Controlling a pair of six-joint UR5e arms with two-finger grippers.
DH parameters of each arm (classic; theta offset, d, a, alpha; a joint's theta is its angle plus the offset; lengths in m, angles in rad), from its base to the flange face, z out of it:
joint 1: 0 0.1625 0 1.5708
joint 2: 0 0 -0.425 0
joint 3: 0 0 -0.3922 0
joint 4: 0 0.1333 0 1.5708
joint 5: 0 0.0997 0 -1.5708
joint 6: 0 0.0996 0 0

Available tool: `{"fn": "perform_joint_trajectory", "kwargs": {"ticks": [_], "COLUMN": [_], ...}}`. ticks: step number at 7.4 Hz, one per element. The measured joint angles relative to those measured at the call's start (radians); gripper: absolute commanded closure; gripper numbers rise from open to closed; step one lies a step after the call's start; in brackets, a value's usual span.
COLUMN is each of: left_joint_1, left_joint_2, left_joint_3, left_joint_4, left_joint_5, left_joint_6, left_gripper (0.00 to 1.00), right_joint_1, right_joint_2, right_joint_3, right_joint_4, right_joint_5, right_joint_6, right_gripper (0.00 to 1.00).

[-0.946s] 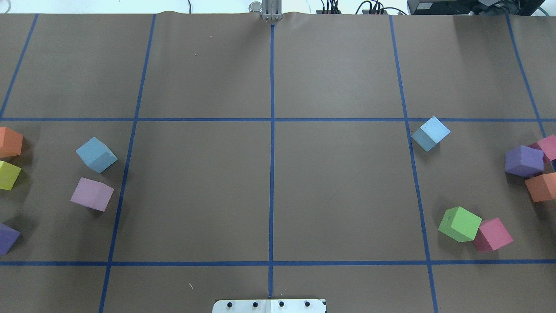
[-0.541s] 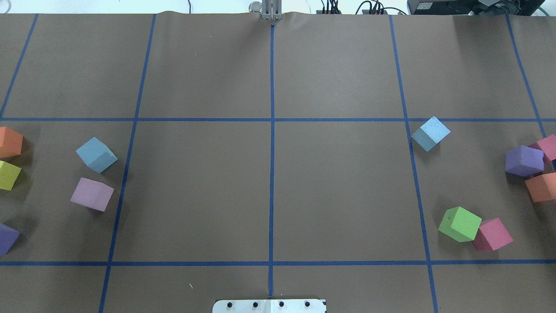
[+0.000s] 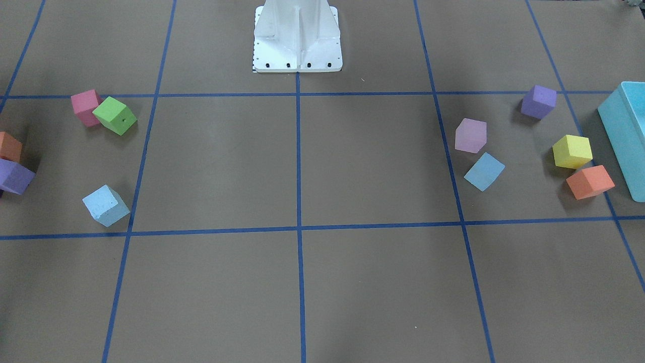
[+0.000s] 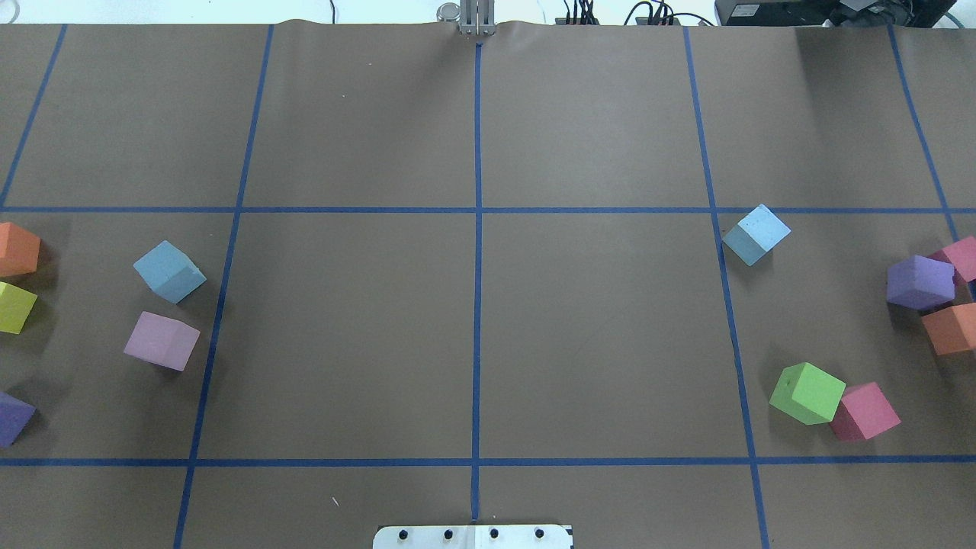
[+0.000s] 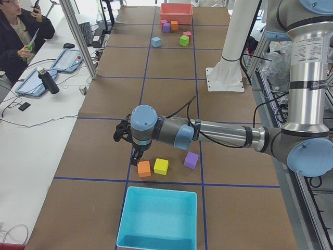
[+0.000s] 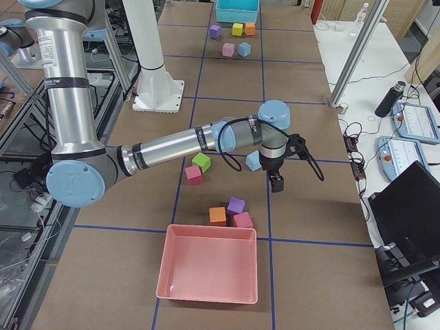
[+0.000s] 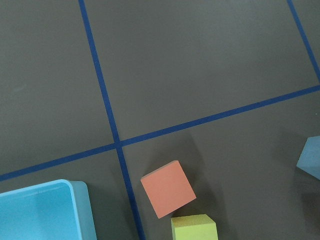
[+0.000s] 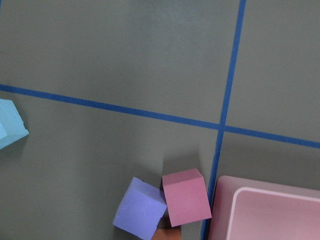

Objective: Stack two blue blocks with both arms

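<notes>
One pale blue block [image 4: 169,271] lies on the left side of the table, next to a lilac cube [image 4: 162,341]; it also shows in the front view [image 3: 484,171] and at the right edge of the left wrist view [image 7: 311,157]. The other blue block [image 4: 756,234] lies on the right side, also in the front view [image 3: 106,205] and the right wrist view [image 8: 10,131]. My left gripper [image 5: 135,158] hangs above the orange cube [image 5: 144,168]. My right gripper [image 6: 276,184] hangs high near the purple and pink cubes by the pink bin. I cannot tell whether either is open or shut.
A turquoise bin [image 3: 622,136] stands at the left end of the table and a pink bin [image 6: 206,271] at the right end. Orange [image 4: 15,249], yellow [image 4: 14,307] and purple cubes lie far left; green [image 4: 807,393], pink, purple and orange cubes lie right.
</notes>
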Motion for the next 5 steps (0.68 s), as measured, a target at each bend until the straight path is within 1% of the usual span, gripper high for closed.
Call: {"fn": "perform_joint_trajectory", "kwargs": {"ticks": [1, 2, 4, 5], "left_joint_1": [0.0, 0.0, 0.0, -0.001], "left_joint_2": [-0.001, -0.001, 0.001, 0.003], "left_joint_3": [0.008, 0.011, 0.013, 0.013], "left_joint_4": [-0.006, -0.008, -0.01, -0.011], "left_joint_5": [-0.001, -0.002, -0.002, -0.002], "left_joint_6": [0.0, 0.001, 0.002, 0.002], "left_gripper": [0.02, 0.02, 0.02, 0.02], "right_joint_1": [-0.009, -0.046, -0.202, -0.289], "right_joint_2": [0.005, 0.025, 0.112, 0.145], "right_joint_3": [-0.016, -0.022, -0.024, -0.032], "right_joint_4": [0.057, 0.082, 0.097, 0.115], "right_joint_5": [0.005, 0.005, -0.007, -0.034], "right_joint_6": [0.002, 0.019, 0.152, 0.199], "right_gripper": [0.0, 0.0, 0.01, 0.01]}}
